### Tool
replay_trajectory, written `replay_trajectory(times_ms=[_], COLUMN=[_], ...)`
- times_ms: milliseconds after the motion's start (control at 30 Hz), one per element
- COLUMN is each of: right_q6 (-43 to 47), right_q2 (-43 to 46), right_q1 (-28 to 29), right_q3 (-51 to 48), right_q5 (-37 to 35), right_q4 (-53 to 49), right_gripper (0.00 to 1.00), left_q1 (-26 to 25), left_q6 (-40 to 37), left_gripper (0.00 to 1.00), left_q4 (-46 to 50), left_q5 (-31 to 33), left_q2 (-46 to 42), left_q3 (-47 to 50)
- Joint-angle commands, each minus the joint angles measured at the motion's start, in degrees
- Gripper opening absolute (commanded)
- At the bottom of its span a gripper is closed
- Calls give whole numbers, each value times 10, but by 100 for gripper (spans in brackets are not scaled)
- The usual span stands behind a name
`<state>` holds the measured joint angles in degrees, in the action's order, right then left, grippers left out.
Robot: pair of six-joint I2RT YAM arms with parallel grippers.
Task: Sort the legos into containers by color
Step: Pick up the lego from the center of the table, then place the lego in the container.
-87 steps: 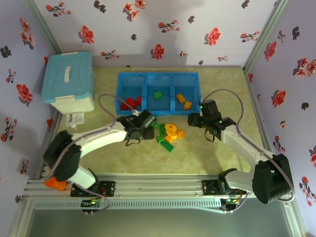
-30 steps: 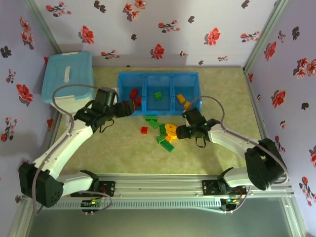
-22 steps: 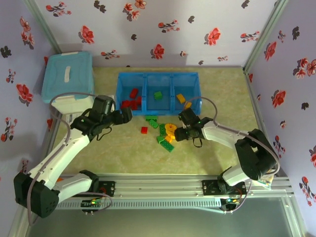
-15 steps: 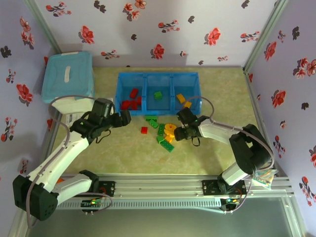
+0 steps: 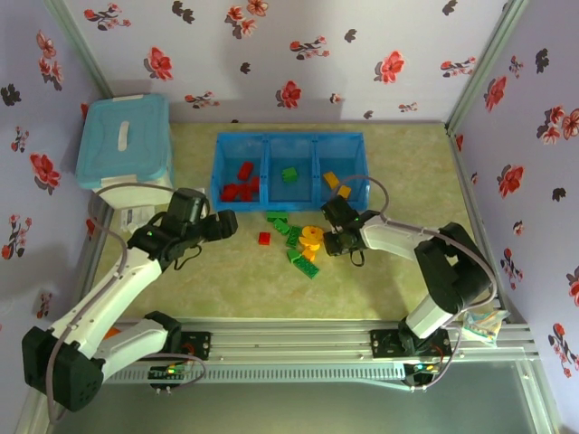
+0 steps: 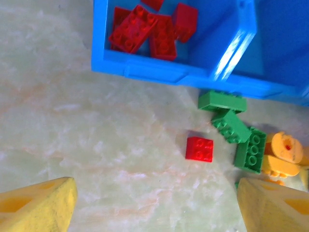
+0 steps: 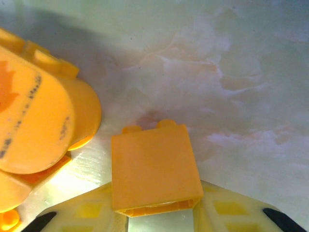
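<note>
At the table's far left sat a pale blue lidded box [image 5: 122, 145]. Next, the left gripper [image 5: 220, 225] hovered nr the tray [image 5: 289, 136], jaws wide apart, nothing in them. A lone red brick [image 6: 199, 149] lay on the table ahead of it. Tray compartments L to R: red, green, orange bricks. The loose pile [image 5: 301, 244] of green & orange legos lay just in front of the tray. At its right edge the right gripper [image 7: 155, 218] was closing on an orange brick [image 7: 153, 169].
</note>
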<state>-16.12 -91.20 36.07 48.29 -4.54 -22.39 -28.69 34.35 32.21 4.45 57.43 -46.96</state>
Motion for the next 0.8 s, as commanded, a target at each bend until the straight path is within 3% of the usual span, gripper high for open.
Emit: replay_trajectory(times_ms=[0, 233, 400, 600, 767], right_q6=[1, 8, 29, 41, 51], right_q2=[41, 99, 92, 51, -16], right_q1=[4, 0, -41, -105, -123], right_q3=[8, 39, 103, 184, 256], right_q5=[-18, -79, -80, -51, -52], right_q4=[-16, -44, -71, -79, -95], right_gripper=[32, 29, 26, 25, 25], left_q1=[-6, -25, -66, -128, -179], left_q6=[14, 39, 69, 113, 121], left_gripper=[86, 85, 85, 84, 84], left_q4=[12, 3, -7, -30, -59], left_q5=[7, 8, 16, 38, 45], left_q2=[-15, -24, -29, -27, -23], left_q3=[19, 68, 108, 145, 160])
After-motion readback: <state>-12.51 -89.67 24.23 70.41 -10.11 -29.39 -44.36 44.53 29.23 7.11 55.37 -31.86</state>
